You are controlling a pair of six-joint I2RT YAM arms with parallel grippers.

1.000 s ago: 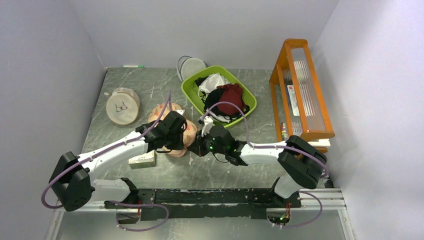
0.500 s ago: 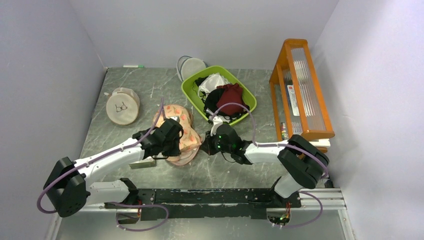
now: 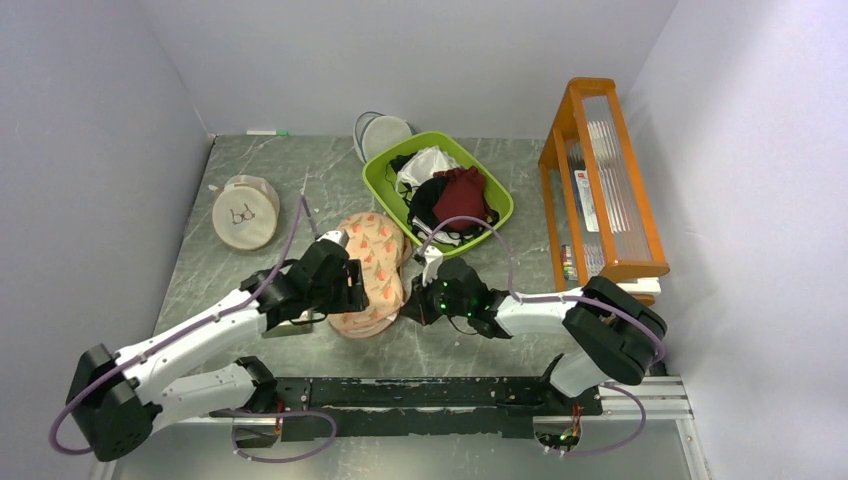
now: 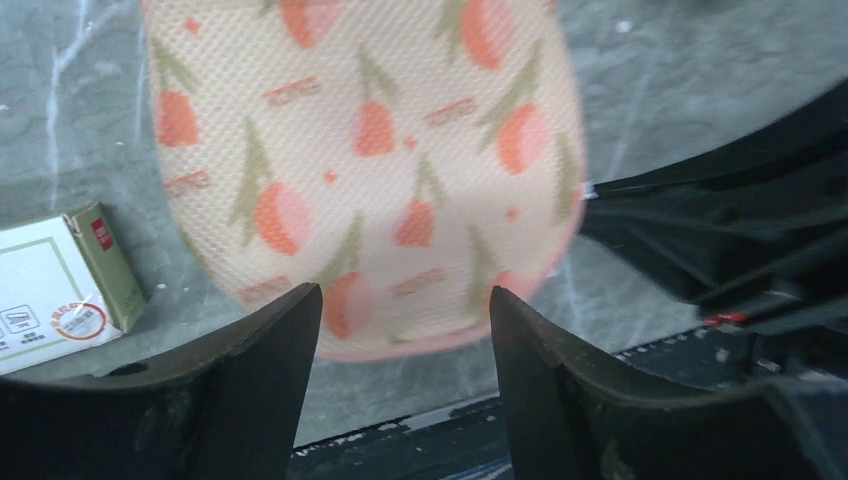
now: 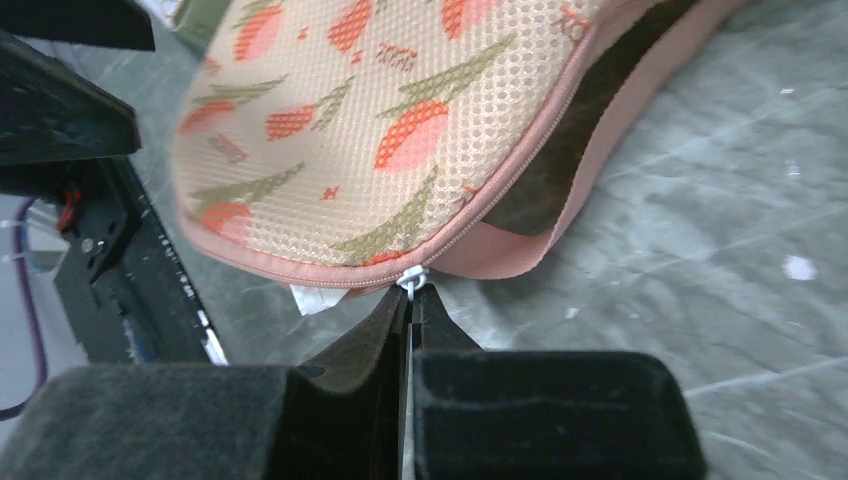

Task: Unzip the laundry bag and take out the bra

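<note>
The peach-pink laundry bag (image 3: 372,272) with orange-red flower print lies on the table between my two arms. My right gripper (image 5: 412,288) is shut on the small white zipper pull (image 5: 410,277) at the bag's near right edge (image 3: 418,302). Behind the pull the zip stands parted, and a dark gap (image 5: 590,120) shows under the top flap. My left gripper (image 4: 403,300) is open just above the bag's near end (image 3: 345,290), with nothing between its fingers. The bra is hidden.
A green basket (image 3: 372,180) with clothes, a dark red garment (image 3: 462,188) among them, stands behind the bag. Round beige pouch (image 3: 245,212) at left, white mesh pouch (image 3: 385,132) at the back, orange wooden rack (image 3: 600,180) at right. A small box (image 4: 55,285) lies by the left gripper; a black rail (image 3: 420,392) runs along the near edge.
My left gripper has opened, let go of the bag and drawn back toward the near left. The right gripper has pulled the zipper pull nearer along the bag's edge.
</note>
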